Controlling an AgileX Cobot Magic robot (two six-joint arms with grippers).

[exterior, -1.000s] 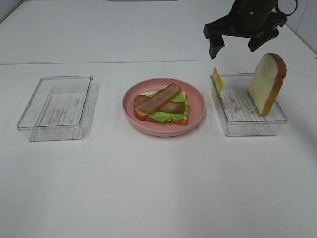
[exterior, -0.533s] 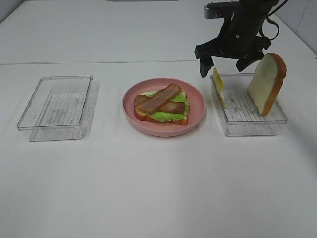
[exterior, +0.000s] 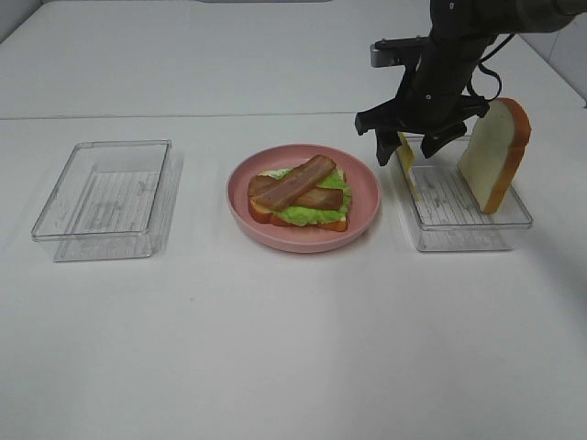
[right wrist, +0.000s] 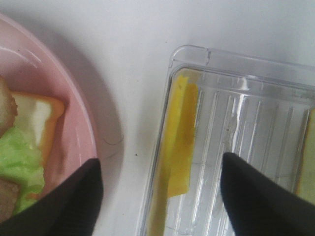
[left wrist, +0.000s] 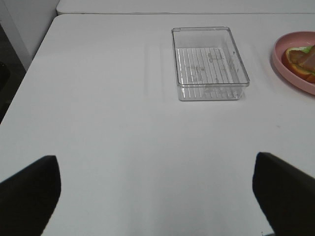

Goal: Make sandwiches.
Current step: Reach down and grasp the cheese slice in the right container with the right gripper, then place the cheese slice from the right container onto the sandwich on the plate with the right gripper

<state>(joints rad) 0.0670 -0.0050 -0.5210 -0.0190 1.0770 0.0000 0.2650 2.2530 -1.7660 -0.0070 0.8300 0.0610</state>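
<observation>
A: Exterior high view first: on the worktop [exterior: 275,367], what worries you most?

B: The right tray [exterior: 477,240]. The right end effector [exterior: 406,152] hangs there with its jaws apart, gripping nothing. The right wrist view suggests one finger is outside the tray's wall, on the plate side, and the other is inside. If it closes below the wall's rim, I judge it pinches wall and cheese together, and the tray drags or lifts.

A: And the pink plate [exterior: 303,242]?

B: It sits just beside that outer finger, so a shoved tray could knock it. The sandwich [exterior: 301,194] lies on it open-faced, bacon over lettuce over bread, with no top yet.

A: The bread slice [exterior: 495,154]?

B: It stands on edge against the tray's far side, and a jolt could tip it over.

A: The cheese slice [exterior: 408,165]?

B: It's thin and leans on the wall. A grip on its edge alone may let it slip or bend.

A: The other arm?

B: The left end effector [left wrist: 157,194] is spread wide over the worktop, holding nothing, with the left tray [left wrist: 210,61] ahead of it.

A: What differs from a second ago?

B: The right arm was high behind the tray. Now it's down, straddling the cheese, with its jaws somewhat narrower. Trays, plate, sandwich, bread and cheese sit where they were.
</observation>
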